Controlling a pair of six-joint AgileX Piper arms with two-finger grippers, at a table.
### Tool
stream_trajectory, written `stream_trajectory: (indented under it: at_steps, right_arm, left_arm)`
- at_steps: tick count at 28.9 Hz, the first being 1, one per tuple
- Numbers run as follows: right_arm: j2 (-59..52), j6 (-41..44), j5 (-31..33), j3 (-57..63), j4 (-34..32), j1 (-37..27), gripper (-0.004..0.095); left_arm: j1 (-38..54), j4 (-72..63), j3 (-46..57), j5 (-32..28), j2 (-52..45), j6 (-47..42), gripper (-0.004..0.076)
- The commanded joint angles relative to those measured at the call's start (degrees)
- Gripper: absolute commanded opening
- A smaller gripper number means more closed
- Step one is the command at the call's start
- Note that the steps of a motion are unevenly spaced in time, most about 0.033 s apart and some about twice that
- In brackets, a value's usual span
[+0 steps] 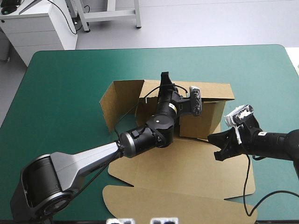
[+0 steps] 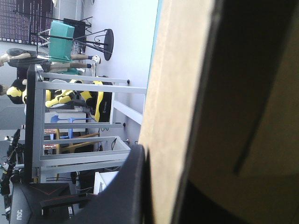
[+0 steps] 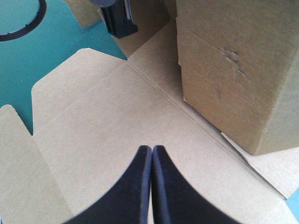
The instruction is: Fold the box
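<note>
Brown cut-board box sits mid-table on the teal-green cover, far walls raised, near lid panel flat. Left gripper reaches across the tray, black fingers nipped on the far wall's edge. Right gripper is over the lid panel, tips pressed together, holding nothing.

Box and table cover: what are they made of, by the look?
Box: brown cardboard, matte; scored fold lines, cut edges, small dents in a raised wall. Cover: smooth teal-green sheet, slight sheen; rubber or vinyl perhaps, cannot tell.
</note>
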Motion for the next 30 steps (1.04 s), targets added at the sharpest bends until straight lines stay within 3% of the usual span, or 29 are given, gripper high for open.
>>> stream_trajectory:
  at_steps: [1, 16, 22, 28, 30]
  right_arm:
    - [0.17, 0.20, -1.60, -1.18, 2.48, 0.15, -0.0016]
    - [12.55, -19.08, -6.10, -1.28, 16.02, 1.69, -0.0016]
    - [14.97, -23.30, -20.59, -1.28, 19.94, 8.50, -0.0016]
    - [14.86, -20.44, -26.10, -1.28, 19.91, 10.42, -0.0016]
    - [13.95, -16.66, -29.98, -1.28, 16.50, 10.42, -0.0016]
  left_arm:
    - [-0.51, -1.19, -0.93, -2.22, -2.52, -1.97, -0.0008]
    - [-0.51, -1.19, -0.93, -2.30, -2.52, -1.97, -0.0008]
    - [-0.51, -1.19, -0.93, -2.30, -2.52, -1.97, -0.0008]
    - [-0.51, -1.19, -0.93, -2.30, -2.52, -1.97, -0.0008]
    - [-0.51, -1.19, -0.93, -2.30, -2.52, -1.97, -0.0008]
